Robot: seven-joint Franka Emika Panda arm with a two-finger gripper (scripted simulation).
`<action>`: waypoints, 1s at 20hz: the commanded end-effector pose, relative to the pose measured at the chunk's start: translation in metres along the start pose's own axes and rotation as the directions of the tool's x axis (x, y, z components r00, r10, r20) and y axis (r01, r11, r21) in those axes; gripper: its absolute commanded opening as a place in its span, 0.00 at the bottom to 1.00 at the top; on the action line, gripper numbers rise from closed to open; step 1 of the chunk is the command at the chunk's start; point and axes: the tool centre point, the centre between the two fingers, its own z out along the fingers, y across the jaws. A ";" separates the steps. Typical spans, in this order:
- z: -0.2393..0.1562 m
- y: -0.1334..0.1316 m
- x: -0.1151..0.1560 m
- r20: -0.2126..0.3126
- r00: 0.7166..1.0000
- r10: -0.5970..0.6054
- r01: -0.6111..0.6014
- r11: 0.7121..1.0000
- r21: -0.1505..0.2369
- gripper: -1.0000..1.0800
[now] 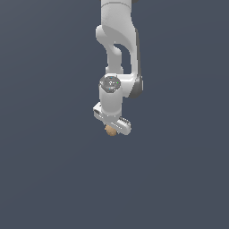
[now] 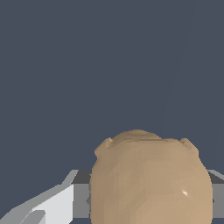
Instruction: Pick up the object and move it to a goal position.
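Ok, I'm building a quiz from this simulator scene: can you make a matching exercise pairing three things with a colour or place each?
Things:
1. small tan-brown mottled ball
2. white robot arm
3. white claw

Descriptions:
A. comes down from the exterior view's top edge
B. sits right at the ball
C. fills the lower part of the wrist view

Pairs: 1-C, 2-A, 3-B

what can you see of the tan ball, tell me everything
The ball is tan-brown, matte and faintly mottled, roundish with small lumps along its upper edge and one tiny glint. In the exterior view it peeks out beneath the white gripper, much narrower than it. In the wrist view it fills the space between grey fingers, apparently pinched there. Whether it rests on anything below cannot be told.
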 end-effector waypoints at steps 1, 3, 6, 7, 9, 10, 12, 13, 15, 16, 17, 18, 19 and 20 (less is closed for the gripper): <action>-0.018 0.003 0.001 -0.001 1.000 0.001 -0.001 1.000 0.001 0.00; -0.036 0.006 0.003 -0.001 1.000 0.001 -0.001 1.000 0.001 0.00; -0.066 0.011 0.005 0.000 1.000 0.001 -0.001 1.000 0.001 0.00; -0.077 0.013 0.005 0.000 1.000 0.001 -0.001 1.000 0.001 0.00; -0.100 0.017 0.007 0.000 1.000 0.001 -0.001 1.000 0.001 0.00; -0.112 0.019 0.008 0.000 1.000 0.001 -0.001 1.000 0.001 0.00; -0.135 0.023 0.010 0.000 1.000 0.002 -0.002 1.000 0.000 0.00; -0.147 0.025 0.011 0.000 1.000 0.002 -0.002 1.000 0.000 0.00; -0.169 0.028 0.013 0.000 1.000 0.002 -0.002 1.000 0.000 0.00; -0.180 0.030 0.014 0.000 1.000 0.002 -0.002 1.000 0.000 0.00; -0.190 0.032 0.015 0.000 1.000 0.002 -0.002 1.000 0.000 0.00; -0.200 0.033 0.016 0.000 1.000 0.002 -0.002 1.000 0.000 0.00; -0.209 0.034 0.016 0.000 1.000 0.002 -0.002 1.000 -0.001 0.00; -0.218 0.035 0.017 0.000 1.000 0.002 -0.002 1.000 -0.001 0.00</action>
